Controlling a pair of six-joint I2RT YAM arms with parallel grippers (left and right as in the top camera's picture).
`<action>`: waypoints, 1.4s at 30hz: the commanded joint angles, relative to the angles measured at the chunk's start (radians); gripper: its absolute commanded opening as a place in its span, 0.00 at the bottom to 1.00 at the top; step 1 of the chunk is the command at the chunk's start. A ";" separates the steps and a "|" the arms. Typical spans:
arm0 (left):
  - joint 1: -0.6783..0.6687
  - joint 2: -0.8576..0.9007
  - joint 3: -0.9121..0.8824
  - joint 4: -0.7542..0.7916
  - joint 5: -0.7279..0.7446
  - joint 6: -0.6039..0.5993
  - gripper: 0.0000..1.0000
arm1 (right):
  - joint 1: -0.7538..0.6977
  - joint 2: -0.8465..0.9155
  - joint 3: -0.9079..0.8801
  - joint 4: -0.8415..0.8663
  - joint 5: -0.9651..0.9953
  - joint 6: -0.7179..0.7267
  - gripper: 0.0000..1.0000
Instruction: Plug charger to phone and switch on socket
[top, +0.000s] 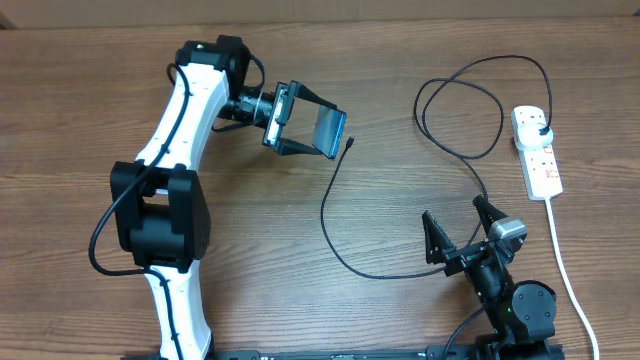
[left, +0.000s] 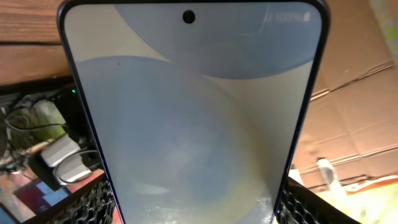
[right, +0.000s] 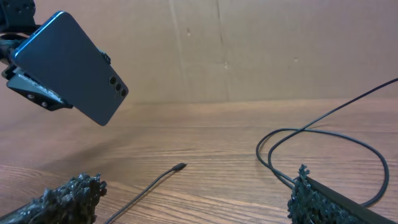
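Closest to me, my right gripper (top: 450, 206) is held well above the table (top: 250, 280) with its jaws spread wide and nothing between them. The charger (top: 330, 215) runs just ahead of it. Its thin black cable sweeps left from there, then runs away from me to the small connector tip (right: 180, 166), which lies flat on the wood, unplugged. Beyond the tip, my left gripper (top: 335, 132) is clamped on the phone's (left: 193, 124) long edges, holding it tilted in the air, clear of the table. The screen faces the left wrist camera and the back faces my right arm. Far right, the socket (top: 538, 152) lies on the table, with the charger's white plug (top: 541, 130) seated in it and its white cord (top: 565, 260) trailing back toward me.
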 joint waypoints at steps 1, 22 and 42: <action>0.018 0.001 0.031 -0.004 0.076 -0.050 0.61 | -0.005 -0.011 -0.011 0.006 0.001 0.002 1.00; 0.038 0.001 0.031 -0.003 0.084 -0.058 0.61 | -0.005 -0.011 -0.011 0.006 0.001 0.002 1.00; 0.036 0.001 0.031 -0.003 0.021 -0.058 0.61 | -0.005 -0.011 -0.011 0.006 0.001 0.002 1.00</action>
